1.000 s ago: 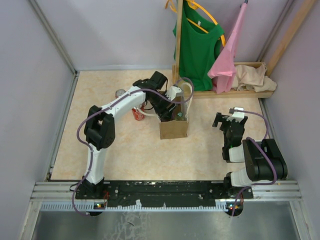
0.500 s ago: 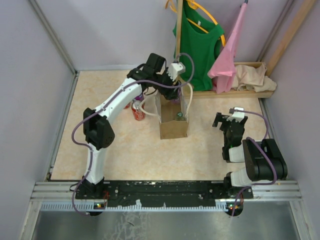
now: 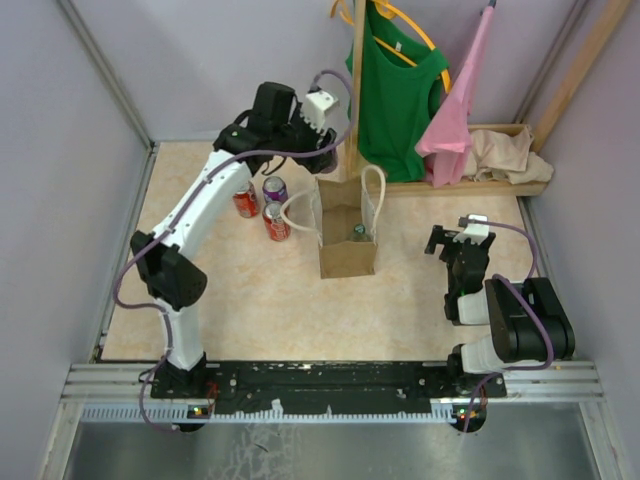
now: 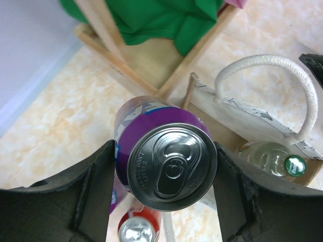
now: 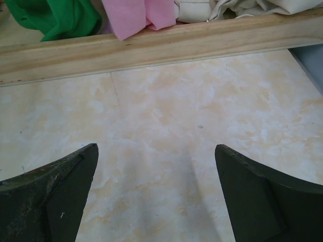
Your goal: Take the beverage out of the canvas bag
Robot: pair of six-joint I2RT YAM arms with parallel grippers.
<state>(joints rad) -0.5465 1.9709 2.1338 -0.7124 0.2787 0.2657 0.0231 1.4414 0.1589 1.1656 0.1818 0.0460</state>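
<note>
The canvas bag stands upright mid-table, tan with white looped handles. My left gripper is shut on a purple beverage can, held in the air behind and left of the bag. From above, the left gripper hides that can. A clear bottle with a green cap is still inside the bag. My right gripper is open over bare table, right of the bag.
Two red cans and another purple can stand left of the bag. A wooden rack at the back holds a green shirt, pink cloth and a beige cloth heap.
My left gripper has risen out of the bag with the purple can and swung back and to the left. The right arm has not moved.
</note>
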